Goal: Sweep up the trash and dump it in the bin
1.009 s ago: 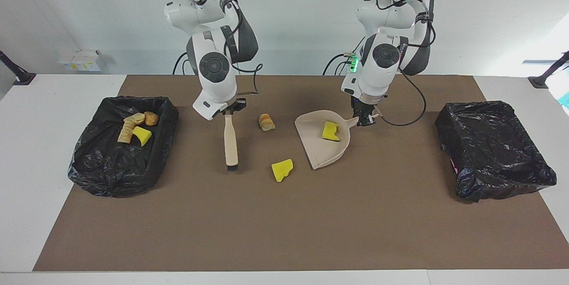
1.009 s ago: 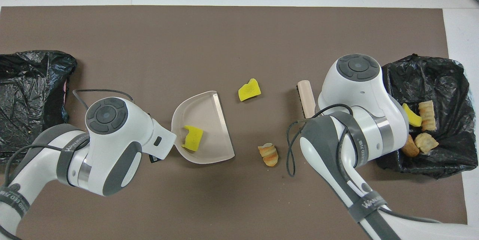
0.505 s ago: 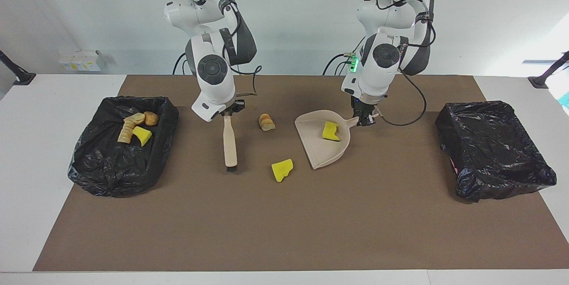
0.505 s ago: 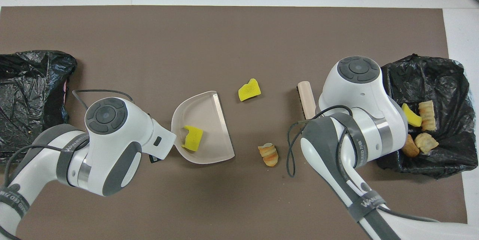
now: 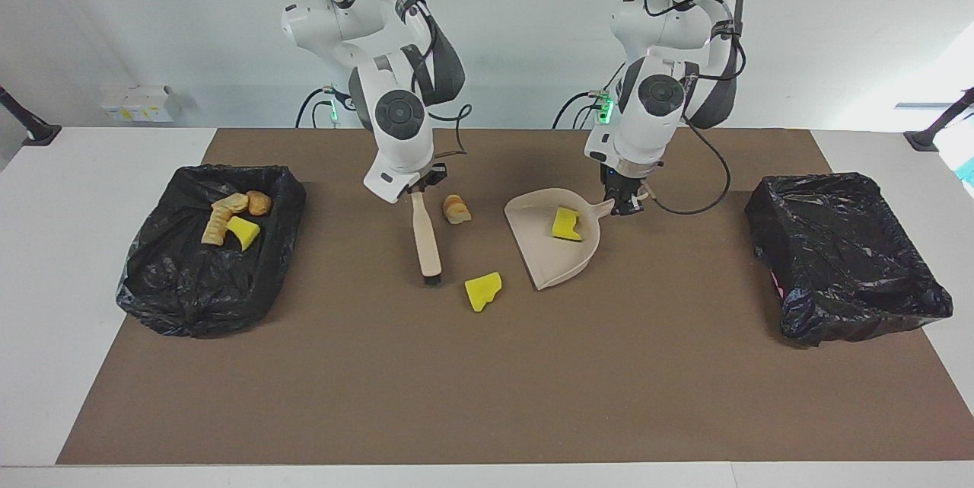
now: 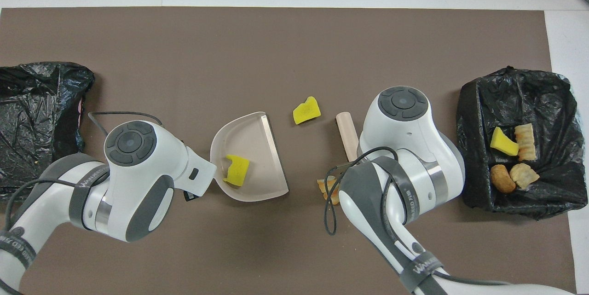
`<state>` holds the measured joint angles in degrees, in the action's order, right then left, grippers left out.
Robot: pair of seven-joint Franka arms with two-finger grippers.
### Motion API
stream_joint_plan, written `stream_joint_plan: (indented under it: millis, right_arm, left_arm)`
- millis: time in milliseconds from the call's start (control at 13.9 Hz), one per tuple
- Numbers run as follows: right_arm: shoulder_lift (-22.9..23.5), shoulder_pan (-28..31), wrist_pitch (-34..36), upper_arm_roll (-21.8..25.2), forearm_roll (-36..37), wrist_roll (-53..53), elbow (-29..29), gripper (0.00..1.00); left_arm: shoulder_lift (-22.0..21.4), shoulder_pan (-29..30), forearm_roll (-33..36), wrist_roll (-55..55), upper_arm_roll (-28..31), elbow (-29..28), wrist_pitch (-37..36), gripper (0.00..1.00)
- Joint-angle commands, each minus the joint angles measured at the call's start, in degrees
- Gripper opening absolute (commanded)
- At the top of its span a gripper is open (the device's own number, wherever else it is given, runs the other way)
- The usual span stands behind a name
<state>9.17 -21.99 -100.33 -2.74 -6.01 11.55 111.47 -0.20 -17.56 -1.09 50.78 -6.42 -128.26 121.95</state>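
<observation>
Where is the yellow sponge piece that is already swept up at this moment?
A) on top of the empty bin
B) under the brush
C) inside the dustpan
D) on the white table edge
C: one yellow sponge piece lies inside the dustpan, which the left tool holds by the handle.

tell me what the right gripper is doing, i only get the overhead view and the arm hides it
observer: the right gripper is shut on the brush, at its handle's top end
operator: where's the bread, i see a sliver
observer: the bread roll piece lies on the mat beside the brush handle, not touching it
operator: and the left gripper
observer: the left gripper is shut on the dustpan handle
</observation>
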Motion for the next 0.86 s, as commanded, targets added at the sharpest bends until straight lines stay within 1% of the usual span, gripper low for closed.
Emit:
stream_joint_plan:
  millis: [0,144,288,577,721,793]
  right_arm:
    - [-0.1,-2.1,-2.8,-0.1,-4.0,0.7,0.9,0.00]
    - [0.2,-5.1,-4.7,-0.1,-6.1,4.5,1.1,0.00]
    - [0.1,-7.4,-6.2,-0.1,-10.9,7.3,0.8,0.00]
    - [-0.4,-13.4,-10.3,-0.1,-16.8,11.4,0.6,0.00]
    - [-0.3,-15.3,-10.5,-0.2,-19.7,13.0,-1.1,0.00]
    - [-0.5,-15.8,-9.7,-0.2,-19.7,13.4,-1.6,0.00]
  left_arm:
    - [-2.0,-0.7,-0.4,-0.8,0.7,-2.2,0.3,0.00]
    - [-2.0,-0.7,-0.4,-0.8,0.6,-2.2,0.3,0.00]
    - [-2.0,-0.7,-0.4,-1.6,0.6,-2.3,0.3,0.00]
    - [-2.0,-0.6,-0.4,-1.8,0.6,-2.3,0.4,0.00]
    - [-2.0,-0.6,-0.4,-1.8,0.6,-2.3,0.4,0.00]
    - [-2.0,-0.6,-0.4,-1.8,0.6,-2.3,0.4,0.00]
